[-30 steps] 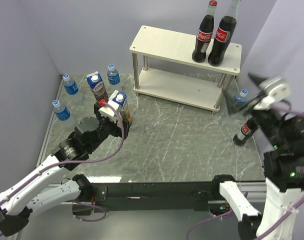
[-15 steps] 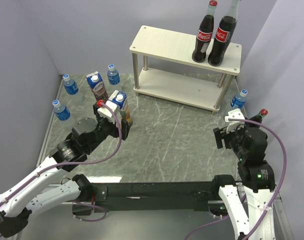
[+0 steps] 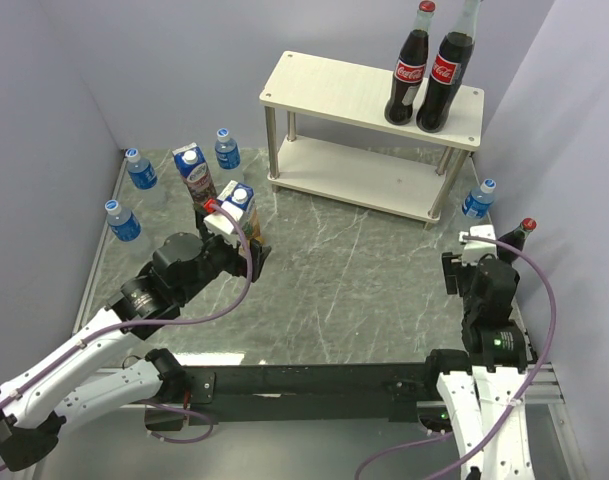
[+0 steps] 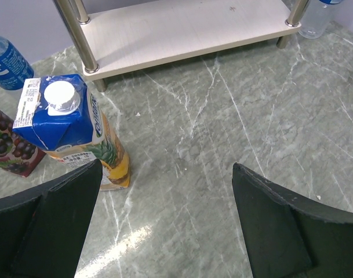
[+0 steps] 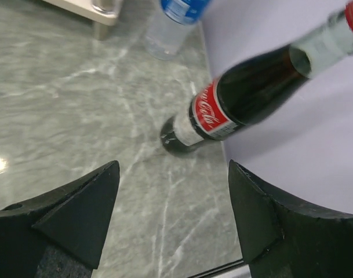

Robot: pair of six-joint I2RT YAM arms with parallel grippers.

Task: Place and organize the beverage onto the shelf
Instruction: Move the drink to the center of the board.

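The shelf (image 3: 334, 85) stands at the back with two Coca-Cola bottles (image 3: 408, 75) on the right end of its top board. A third Coca-Cola bottle (image 5: 222, 113) stands by the right wall, just beyond my right gripper (image 5: 173, 165), which is open and empty. In the top view this bottle (image 3: 514, 238) shows partly behind that gripper (image 3: 474, 262). My left gripper (image 4: 167, 168) is open over bare table, with the pineapple carton (image 4: 72, 133) just outside its left finger. The grape carton (image 3: 194, 172) stands behind it. Water bottles (image 3: 140, 168) stand at the back left.
One water bottle (image 3: 477, 198) stands by the shelf's right front leg, close to the right wall (image 3: 574, 150). Two more water bottles stand near the left wall (image 3: 44, 180), another (image 3: 227, 148) left of the shelf. The shelf's lower board (image 4: 188, 26) holds nothing.
The right arm has swung down from a raised pose to a lower one in front of the Coca-Cola bottle, its jaws narrowing a little. The left gripper has edged forward beside the pineapple carton.
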